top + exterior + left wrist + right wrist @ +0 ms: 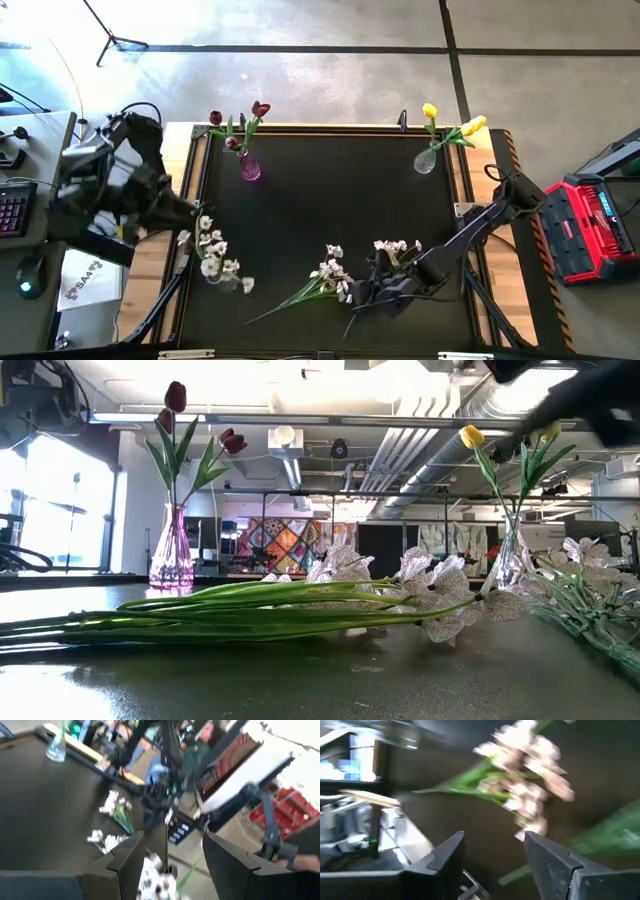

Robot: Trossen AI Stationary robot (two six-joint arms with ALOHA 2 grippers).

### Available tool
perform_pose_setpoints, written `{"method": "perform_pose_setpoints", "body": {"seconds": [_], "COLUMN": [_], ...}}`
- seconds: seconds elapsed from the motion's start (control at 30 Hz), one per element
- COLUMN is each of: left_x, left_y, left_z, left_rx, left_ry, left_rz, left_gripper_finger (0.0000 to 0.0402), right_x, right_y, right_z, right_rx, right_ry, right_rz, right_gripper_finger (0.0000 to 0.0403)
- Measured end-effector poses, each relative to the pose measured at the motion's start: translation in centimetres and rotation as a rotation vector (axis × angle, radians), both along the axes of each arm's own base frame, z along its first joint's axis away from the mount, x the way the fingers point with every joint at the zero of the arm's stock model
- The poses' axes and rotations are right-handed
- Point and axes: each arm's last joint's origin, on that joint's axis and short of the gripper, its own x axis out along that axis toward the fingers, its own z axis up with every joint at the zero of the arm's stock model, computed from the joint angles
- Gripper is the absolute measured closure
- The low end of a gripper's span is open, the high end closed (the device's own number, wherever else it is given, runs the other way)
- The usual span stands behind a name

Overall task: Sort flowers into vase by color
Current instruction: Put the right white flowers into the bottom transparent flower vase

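Note:
Three dark maroon tulips stand in a pink vase point(249, 167) at the far left. Two yellow tulips stand in a clear vase point(425, 160) at the far right. A cluster of white blossoms point(214, 254) sits at the table's left side, and my left gripper point(197, 213) hovers open just beside and above it, with the blossoms point(155, 885) below its fingers. Two white sprays point(331, 269) point(397, 247) lie flat on the table near the front. My right gripper point(362, 298) is open over their stem ends, looking at the blossoms point(526, 785).
A red toolbox point(592, 226) stands off the table's right edge. A desk with a keyboard point(12, 210) and mouse point(27, 288) stands on the left. The long green stems point(220, 610) stretch across the front of the table. The middle of the black table point(330, 190) is bare.

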Motion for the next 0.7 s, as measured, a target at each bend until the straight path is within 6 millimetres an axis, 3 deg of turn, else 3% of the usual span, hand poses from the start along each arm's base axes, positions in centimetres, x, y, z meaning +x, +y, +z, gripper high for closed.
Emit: {"method": "perform_pose_setpoints", "body": {"seconds": [0.13,0.33,0.53,0.7], "left_x": [0.2,0.4,1.0,2.3], "left_y": [1.9,3.3,2.9,1.3], "left_z": [1.5,2.9,2.8,2.4], "left_rx": [0.010,0.059,0.102,0.164], "left_ry": [-0.025,-0.029,0.005,0.081], "left_rz": [0.056,0.118,0.152,0.134], "left_gripper_finger": [0.0213,0.0213,0.0213,0.0213], "right_x": [-0.9,-2.5,-4.2,-4.0], "right_y": [-0.1,0.2,-0.4,-1.6], "right_z": [-0.7,-1.4,-2.0,-2.9], "right_rx": [0.093,0.129,0.104,0.107], "right_ry": [0.138,0.287,0.454,0.490], "right_rz": [-0.047,-0.125,-0.241,-0.289], "right_gripper_finger": [0.0209,0.0209,0.0209,0.0209]}}
